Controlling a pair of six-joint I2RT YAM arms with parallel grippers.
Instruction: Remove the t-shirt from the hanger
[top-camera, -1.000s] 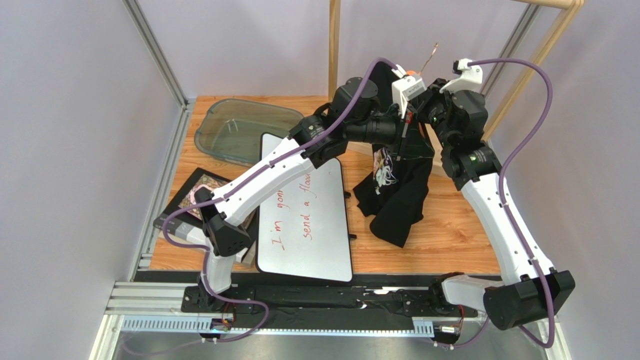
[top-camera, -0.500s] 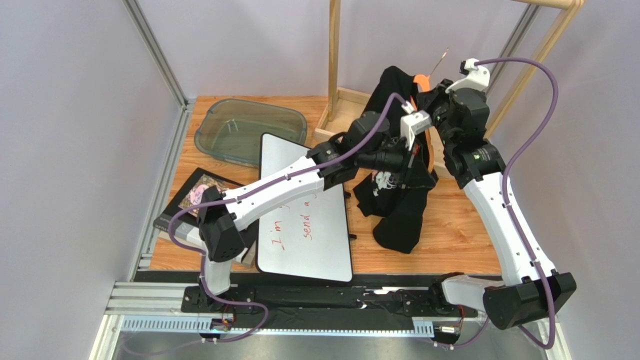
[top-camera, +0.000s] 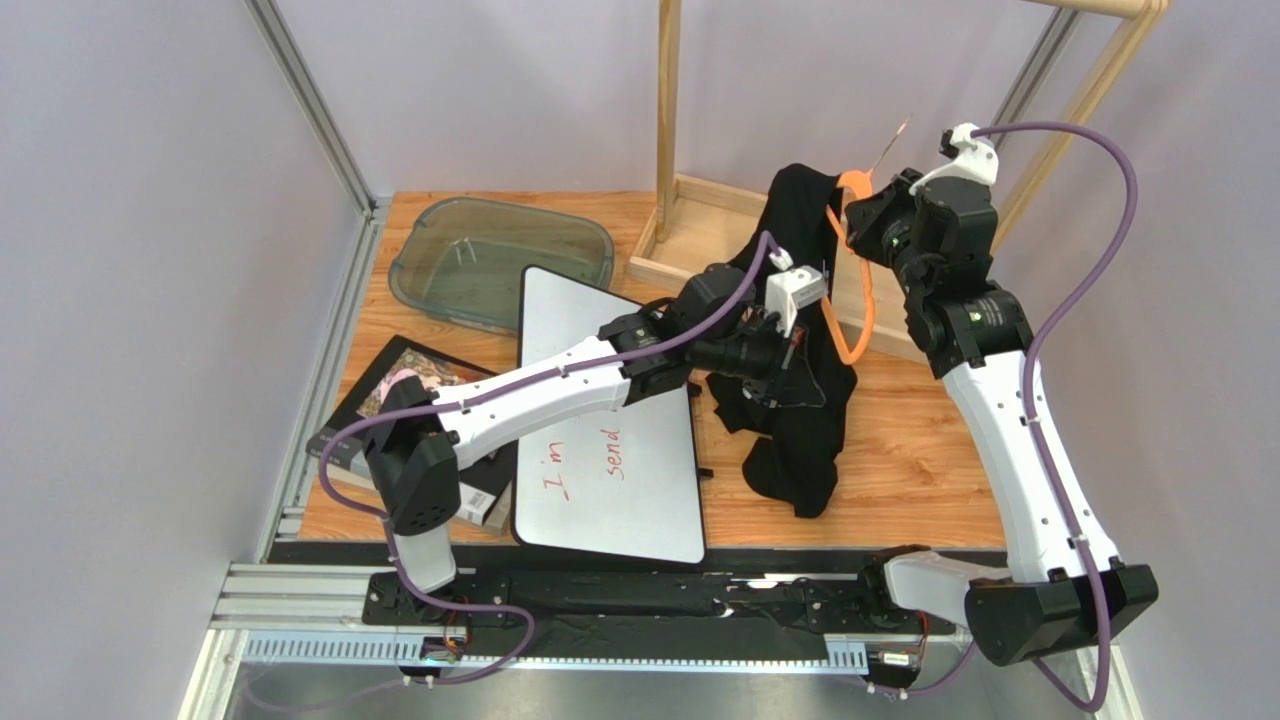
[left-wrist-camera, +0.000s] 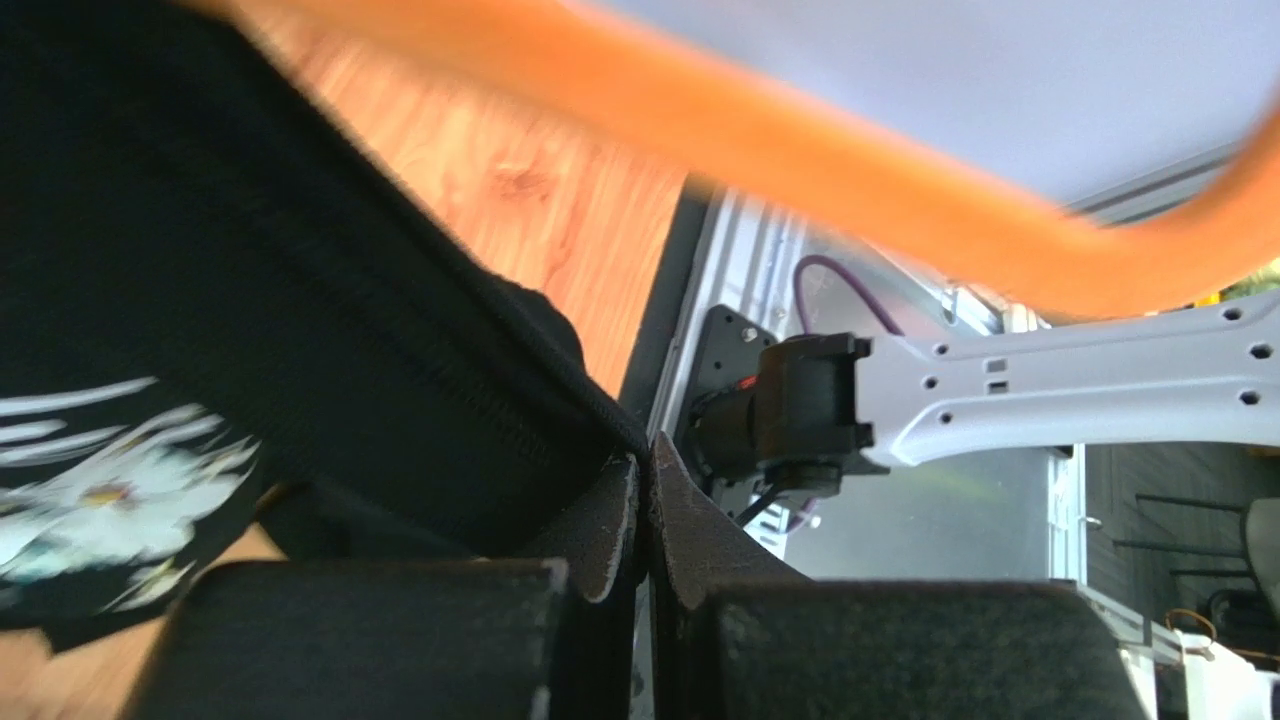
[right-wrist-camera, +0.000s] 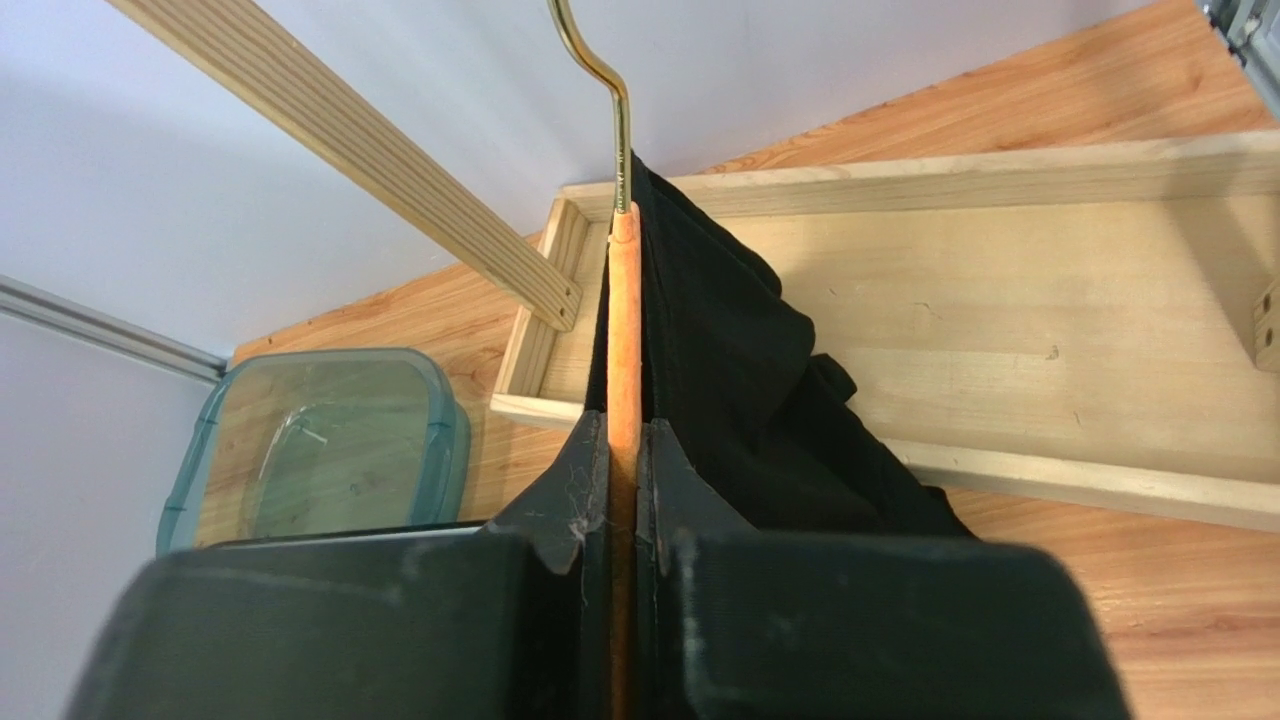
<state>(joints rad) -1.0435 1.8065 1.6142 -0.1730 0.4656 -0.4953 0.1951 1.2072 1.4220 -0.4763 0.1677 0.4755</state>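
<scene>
The t-shirt (top-camera: 804, 428) has been drawn down and away from the right jaws over the last second. Most of it now hangs below the left jaws, with one fold still draped just beyond the right jaws. The hanger (top-camera: 861, 315) is thereby bared as an orange loop between the two pairs of jaws. The left gripper (left-wrist-camera: 649, 468) has been lowered, its jaws pressed together on a t-shirt hem. The right gripper (right-wrist-camera: 624, 438) is clamped on the hanger neck. Removal is judged partway done; the far shoulder is probably not yet freed, since the view there is obstructed.
</scene>
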